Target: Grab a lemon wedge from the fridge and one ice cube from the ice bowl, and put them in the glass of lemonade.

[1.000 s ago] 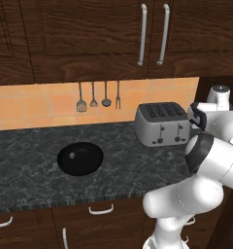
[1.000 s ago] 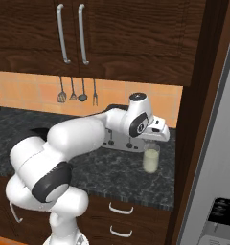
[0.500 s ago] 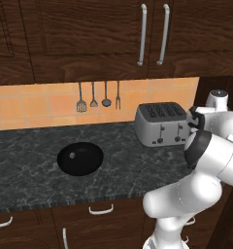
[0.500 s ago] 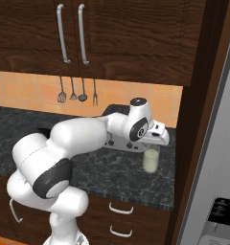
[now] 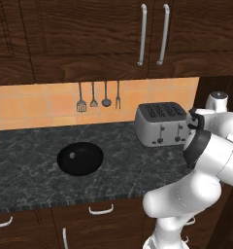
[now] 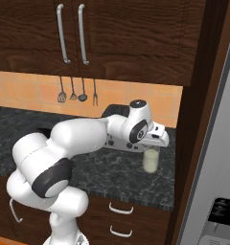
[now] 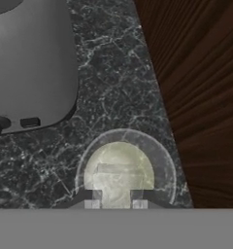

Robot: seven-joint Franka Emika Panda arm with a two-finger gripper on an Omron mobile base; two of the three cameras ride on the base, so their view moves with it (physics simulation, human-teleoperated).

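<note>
Hovering directly over the small clear glass of pale lemonade [image 7: 119,172] on the dark marble table [image 7: 113,82], the hand [image 7: 116,200], fingers apart, could tip it if lowered off-centre.

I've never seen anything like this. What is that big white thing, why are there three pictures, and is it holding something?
It is a white robot arm in a simulated kitchen. Two cameras ride behind it, left and right; the third sits on its hand, looking down. On the dark counter stand a black ice bowl, a silver toaster and a glass of lemonade. The gripper hangs right above the glass, its jaws apart. A pale piece shows in the drink, just ahead of the fingertips; I cannot tell whether it is gripped.
</note>
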